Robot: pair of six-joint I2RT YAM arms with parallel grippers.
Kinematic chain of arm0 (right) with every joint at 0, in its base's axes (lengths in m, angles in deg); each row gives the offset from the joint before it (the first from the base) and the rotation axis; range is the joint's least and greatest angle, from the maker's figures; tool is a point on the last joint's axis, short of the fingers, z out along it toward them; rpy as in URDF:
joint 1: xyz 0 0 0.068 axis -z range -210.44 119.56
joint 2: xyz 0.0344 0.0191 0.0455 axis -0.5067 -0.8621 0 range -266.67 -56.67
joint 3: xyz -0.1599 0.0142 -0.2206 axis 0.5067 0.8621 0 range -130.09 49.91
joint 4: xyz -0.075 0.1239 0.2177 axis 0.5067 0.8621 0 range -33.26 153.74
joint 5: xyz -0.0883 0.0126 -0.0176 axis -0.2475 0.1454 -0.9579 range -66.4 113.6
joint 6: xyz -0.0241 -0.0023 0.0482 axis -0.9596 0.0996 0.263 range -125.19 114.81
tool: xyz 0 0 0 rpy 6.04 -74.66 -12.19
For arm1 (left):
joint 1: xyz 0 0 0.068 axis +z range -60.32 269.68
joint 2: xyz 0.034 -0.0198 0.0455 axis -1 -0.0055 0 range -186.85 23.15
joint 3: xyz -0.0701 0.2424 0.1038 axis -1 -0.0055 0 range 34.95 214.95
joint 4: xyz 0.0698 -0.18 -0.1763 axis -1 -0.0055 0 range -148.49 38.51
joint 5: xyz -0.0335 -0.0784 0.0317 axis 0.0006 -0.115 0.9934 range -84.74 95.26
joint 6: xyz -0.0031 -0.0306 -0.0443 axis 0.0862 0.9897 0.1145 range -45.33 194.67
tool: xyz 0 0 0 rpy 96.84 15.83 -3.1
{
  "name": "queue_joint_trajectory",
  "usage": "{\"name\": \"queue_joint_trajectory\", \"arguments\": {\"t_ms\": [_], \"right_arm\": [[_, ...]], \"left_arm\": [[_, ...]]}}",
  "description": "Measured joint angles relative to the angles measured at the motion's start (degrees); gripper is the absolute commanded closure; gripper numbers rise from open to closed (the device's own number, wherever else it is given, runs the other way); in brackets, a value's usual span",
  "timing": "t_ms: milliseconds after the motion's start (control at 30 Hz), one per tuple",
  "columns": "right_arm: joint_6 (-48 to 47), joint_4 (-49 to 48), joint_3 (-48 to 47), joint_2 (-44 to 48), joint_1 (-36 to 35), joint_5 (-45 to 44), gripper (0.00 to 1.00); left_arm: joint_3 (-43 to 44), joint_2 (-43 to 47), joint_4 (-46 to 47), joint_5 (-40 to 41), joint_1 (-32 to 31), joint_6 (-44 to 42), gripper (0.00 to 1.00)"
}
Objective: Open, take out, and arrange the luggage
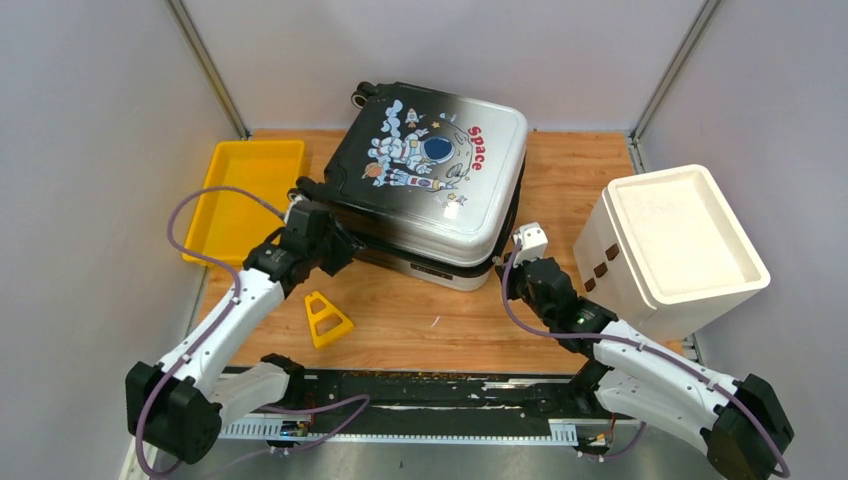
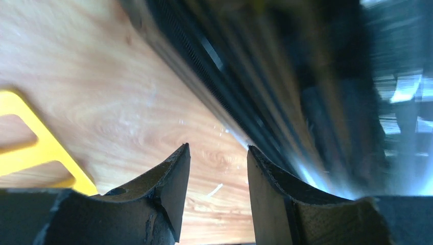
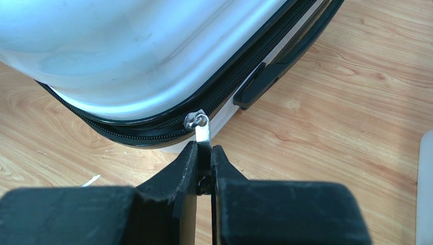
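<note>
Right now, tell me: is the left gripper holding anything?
No, the left gripper stands open beside the luggage, with only bare table showing in the gap between its jaws.

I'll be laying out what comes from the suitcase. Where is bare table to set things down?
Bare wood lies in front of the luggage, between the yellow triangle and the right hand gripping the zipper pull, and in a strip between luggage and white bin. Crowded on the left, where yellow tray, left hand and luggage corner meet.
</note>
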Motion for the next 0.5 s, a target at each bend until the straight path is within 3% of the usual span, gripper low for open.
{"name": "queue_joint_trajectory", "arguments": {"t_ms": [133, 333, 500], "right_arm": [[0.0, -0.2, 0.1, 0.1, 0.0, 0.4, 1.0], [0.0, -1.0, 1.0, 0.7, 0.0, 0.8, 1.0], [-0.1, -1.3, 1.1, 0.8, 0.0, 0.8, 1.0]], "left_arm": [[-7.8, -1.0, 5.5, -2.7, -3.3, 9.1, 0.46], [-9.6, -2.9, 13.2, -2.6, -6.6, 19.9, 0.46], [-10.0, -4.7, 16.3, -1.7, -8.9, 24.2, 0.49]]}}
